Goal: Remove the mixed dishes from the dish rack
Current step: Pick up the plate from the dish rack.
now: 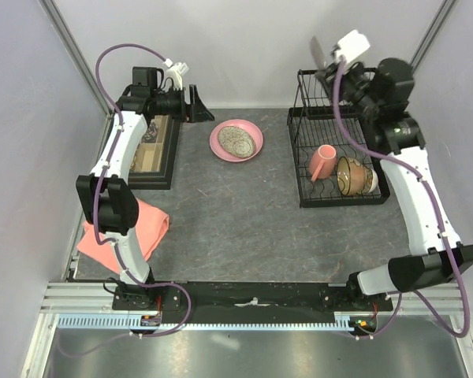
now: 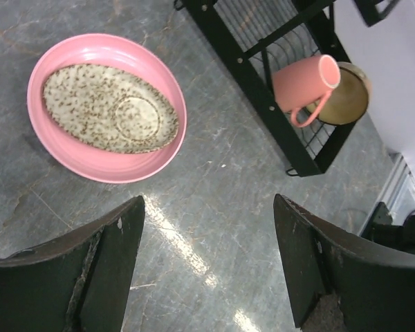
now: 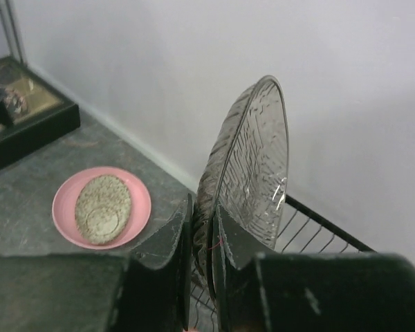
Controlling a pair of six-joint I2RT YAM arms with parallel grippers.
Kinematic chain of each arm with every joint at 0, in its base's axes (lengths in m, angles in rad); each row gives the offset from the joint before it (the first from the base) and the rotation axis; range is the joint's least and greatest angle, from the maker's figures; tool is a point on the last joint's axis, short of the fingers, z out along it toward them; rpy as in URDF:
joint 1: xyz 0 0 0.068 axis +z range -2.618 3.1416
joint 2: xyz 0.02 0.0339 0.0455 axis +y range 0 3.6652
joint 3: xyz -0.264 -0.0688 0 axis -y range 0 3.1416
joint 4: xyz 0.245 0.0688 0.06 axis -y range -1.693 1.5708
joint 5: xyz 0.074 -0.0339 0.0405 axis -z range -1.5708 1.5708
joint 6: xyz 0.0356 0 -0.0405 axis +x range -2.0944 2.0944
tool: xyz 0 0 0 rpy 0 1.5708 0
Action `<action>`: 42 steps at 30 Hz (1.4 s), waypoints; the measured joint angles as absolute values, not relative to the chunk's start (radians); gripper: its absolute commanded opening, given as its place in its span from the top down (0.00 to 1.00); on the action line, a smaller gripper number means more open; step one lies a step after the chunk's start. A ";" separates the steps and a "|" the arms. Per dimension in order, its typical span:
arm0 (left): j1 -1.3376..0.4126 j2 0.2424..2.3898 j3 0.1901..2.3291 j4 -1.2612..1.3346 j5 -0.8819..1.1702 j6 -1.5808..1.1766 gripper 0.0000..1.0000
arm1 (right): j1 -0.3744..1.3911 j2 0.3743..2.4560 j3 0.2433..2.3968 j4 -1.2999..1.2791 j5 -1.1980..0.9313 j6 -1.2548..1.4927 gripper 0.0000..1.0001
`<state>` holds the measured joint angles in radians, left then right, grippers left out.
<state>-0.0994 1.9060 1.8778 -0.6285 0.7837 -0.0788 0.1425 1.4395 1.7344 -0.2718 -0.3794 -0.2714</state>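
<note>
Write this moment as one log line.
left gripper open, empty | right gripper shut on clear plate above rack | speckled plate on pink plate | mug, bowl in rack

The top view looked down from above and behind the arm bases over the whole surface [image 1: 244, 220]. The left wrist view looked steeply down past the left tool [image 2: 207, 204]. The right wrist view looked level past the right tool [image 3: 203, 207], close on its gripped clear plate [image 3: 252, 159]. All shared the pink plate [image 1: 215, 142] beyond the tools.

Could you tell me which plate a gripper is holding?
The clear ribbed plate, upright in the right gripper; the pink plate and speckled plate lie on the table.
</note>
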 measured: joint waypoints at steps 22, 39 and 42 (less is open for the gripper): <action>-0.113 2.063 2.125 -0.801 1.001 -0.184 0.20 | 0.849 1.422 1.251 -0.161 0.398 -0.812 1.00; -0.146 2.063 2.087 -0.762 1.046 -0.245 0.20 | 1.048 1.588 1.168 -0.014 0.586 -0.963 1.00; -0.158 2.063 2.077 -0.760 1.045 -0.245 0.20 | 1.064 1.606 1.168 -0.003 0.599 -0.974 1.00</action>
<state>-0.1577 2.0632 2.0766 -0.7605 1.0454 -0.2455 1.0637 1.6062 1.1675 -0.0032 0.5991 -0.9737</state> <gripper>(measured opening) 0.802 0.203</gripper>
